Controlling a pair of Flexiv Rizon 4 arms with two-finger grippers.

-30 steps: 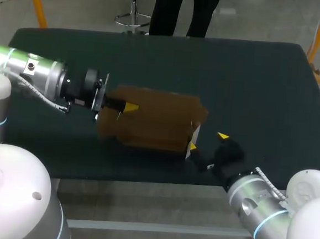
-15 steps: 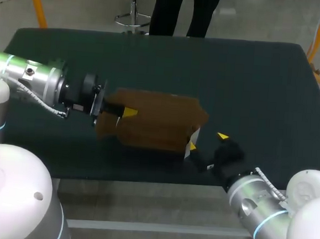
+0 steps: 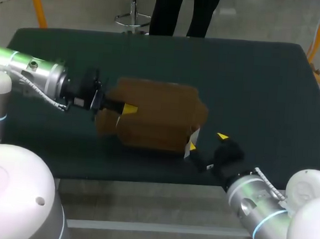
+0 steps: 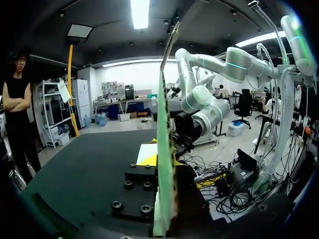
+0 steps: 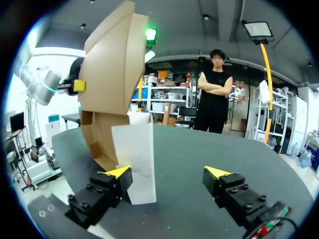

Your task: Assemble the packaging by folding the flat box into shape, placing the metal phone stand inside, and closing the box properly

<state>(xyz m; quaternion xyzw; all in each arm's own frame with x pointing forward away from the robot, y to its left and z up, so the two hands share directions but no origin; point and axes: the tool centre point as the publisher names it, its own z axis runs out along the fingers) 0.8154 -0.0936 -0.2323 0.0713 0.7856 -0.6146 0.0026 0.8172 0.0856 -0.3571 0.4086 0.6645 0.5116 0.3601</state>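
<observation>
left gripper pinches the left edge of the brown cardboard box, partly folded on the dark table, white flap at its right end. just right of the box, right gripper gapes wide, empty.

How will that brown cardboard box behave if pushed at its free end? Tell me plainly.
Probably floppy: the cardboard box is thin sheet, its panels bowed in the right wrist view. Likely light: the left gripper holds it by one panel alone. A push would likely swing or buckle it, not slide it.
</observation>
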